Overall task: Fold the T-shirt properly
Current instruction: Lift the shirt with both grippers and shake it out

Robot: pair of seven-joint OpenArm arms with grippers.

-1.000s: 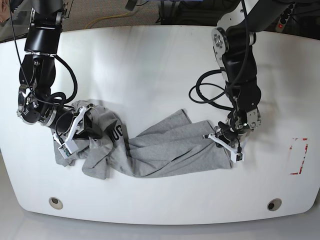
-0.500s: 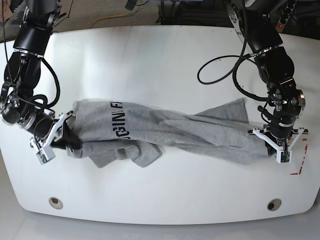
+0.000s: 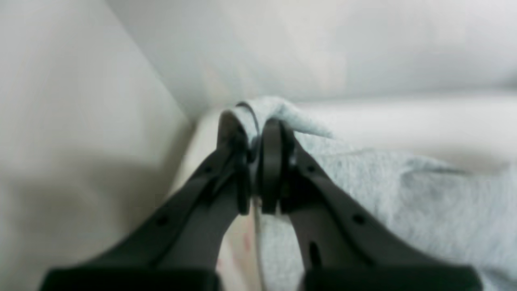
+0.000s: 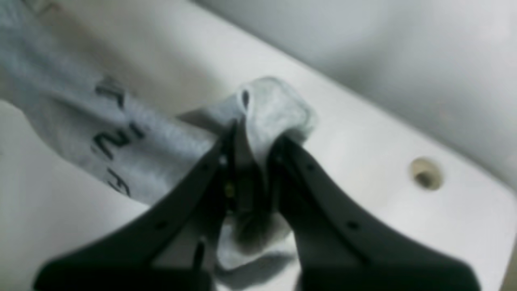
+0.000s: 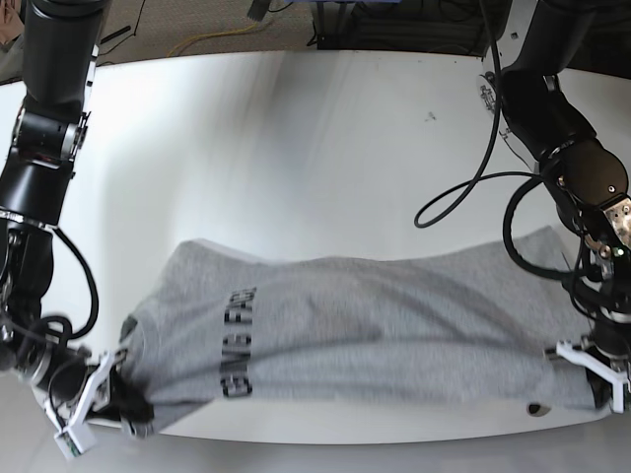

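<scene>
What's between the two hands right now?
In the base view, only the T-shirt spans from the right hand to the left hand, stretched over the table.

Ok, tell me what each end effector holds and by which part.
Both are shut on the T-shirt: the left end effector pinches a bunched edge at one end, the right end effector a bunched fold at the other.

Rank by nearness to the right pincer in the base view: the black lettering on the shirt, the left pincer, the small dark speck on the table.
From the right pincer:
1. Black lettering, just beside it on the heather-grey T-shirt.
2. Small dark speck, far side of the white table.
3. Left pincer, opposite end.
</scene>
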